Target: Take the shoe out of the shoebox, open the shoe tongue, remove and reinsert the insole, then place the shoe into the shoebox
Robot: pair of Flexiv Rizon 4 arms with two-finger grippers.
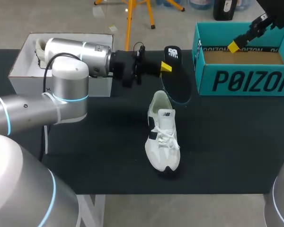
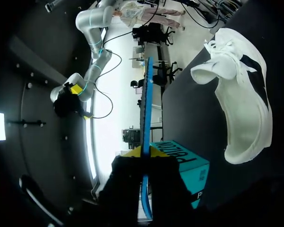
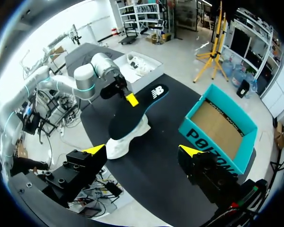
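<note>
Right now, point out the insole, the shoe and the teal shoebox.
insole (image 1: pixel 178 82), head view, middle of its black face.
shoe (image 1: pixel 164 138), head view, on the laces.
teal shoebox (image 1: pixel 246 81), head view, on its front wall.

I am holding my left arm (image 1: pixel 61 94) stretched across from the left, wrist level, its gripper (image 1: pixel 164 67) pinching the insole (image 1: pixel 176 80) between both yellow tips. My right gripper (image 3: pixel 142 151) is hanging high, fingers spread wide.
</note>
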